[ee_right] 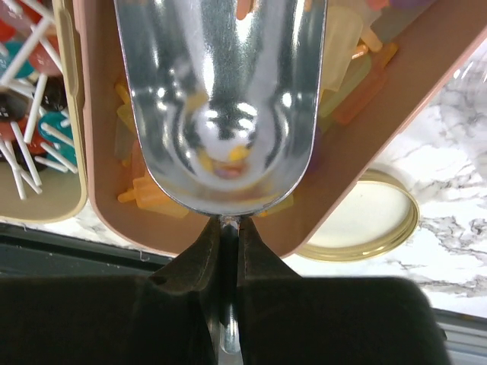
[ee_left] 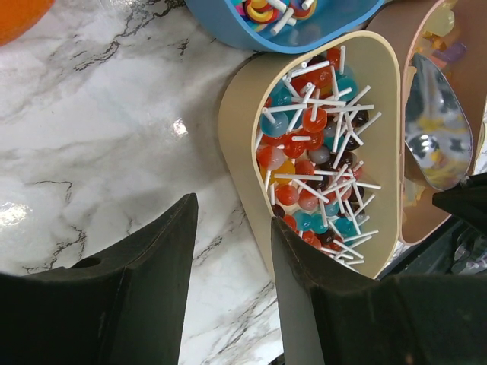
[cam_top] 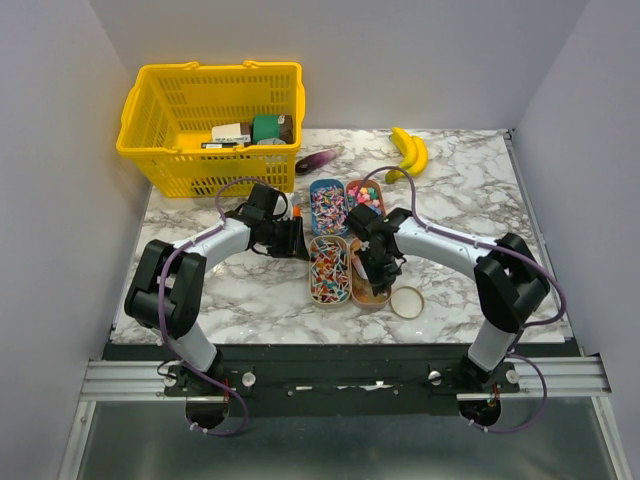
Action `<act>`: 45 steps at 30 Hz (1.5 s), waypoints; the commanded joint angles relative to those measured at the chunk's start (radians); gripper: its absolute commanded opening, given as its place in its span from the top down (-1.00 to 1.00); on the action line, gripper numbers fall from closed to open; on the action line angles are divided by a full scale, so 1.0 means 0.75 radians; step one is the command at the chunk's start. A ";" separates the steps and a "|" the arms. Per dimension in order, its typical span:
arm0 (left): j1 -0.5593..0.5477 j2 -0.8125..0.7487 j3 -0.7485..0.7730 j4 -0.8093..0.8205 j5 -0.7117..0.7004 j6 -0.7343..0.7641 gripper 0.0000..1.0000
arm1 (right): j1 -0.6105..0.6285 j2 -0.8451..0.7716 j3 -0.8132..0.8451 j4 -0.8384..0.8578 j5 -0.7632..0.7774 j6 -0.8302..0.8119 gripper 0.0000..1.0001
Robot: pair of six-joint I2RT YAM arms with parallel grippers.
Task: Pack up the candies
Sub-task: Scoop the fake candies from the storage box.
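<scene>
On the marble table (cam_top: 480,200), right of the yellow basket (cam_top: 160,110), four trays sit clustered, filled with the candies (cam_top: 328,268). The left gripper (ee_left: 232,217) stands half open and holds nothing, its fingers on either side of the cream tray's (ee_left: 236,114) wall. The right gripper (ee_right: 228,243) is clamped on the handle of a metal scoop (ee_right: 221,99) over the pink tray (ee_right: 99,152). A round lid (ee_right: 365,228) lies just beside that tray.

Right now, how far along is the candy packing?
Done: nothing looks packed; the lollipop tray is full. In hand: the right gripper is shut on a metal scoop held over candies in the pink tray; the left gripper is open, empty. Left: scooping and packing; a lid lies loose.
</scene>
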 commanded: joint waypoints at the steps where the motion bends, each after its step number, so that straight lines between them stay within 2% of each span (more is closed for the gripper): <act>1: -0.011 -0.009 0.017 0.025 0.014 -0.003 -0.05 | -0.020 0.053 -0.018 0.117 0.063 -0.025 0.99; 19: -0.011 -0.046 0.021 0.051 -0.010 -0.015 -0.05 | -0.033 0.023 -0.142 0.352 0.161 -0.107 0.99; 26: -0.011 -0.054 0.027 0.053 -0.027 -0.025 -0.05 | -0.033 -0.018 -0.181 0.367 0.157 -0.128 0.99; 45: -0.011 -0.068 0.027 0.069 -0.074 -0.029 -0.04 | -0.033 -0.282 -0.345 0.420 0.112 -0.150 0.99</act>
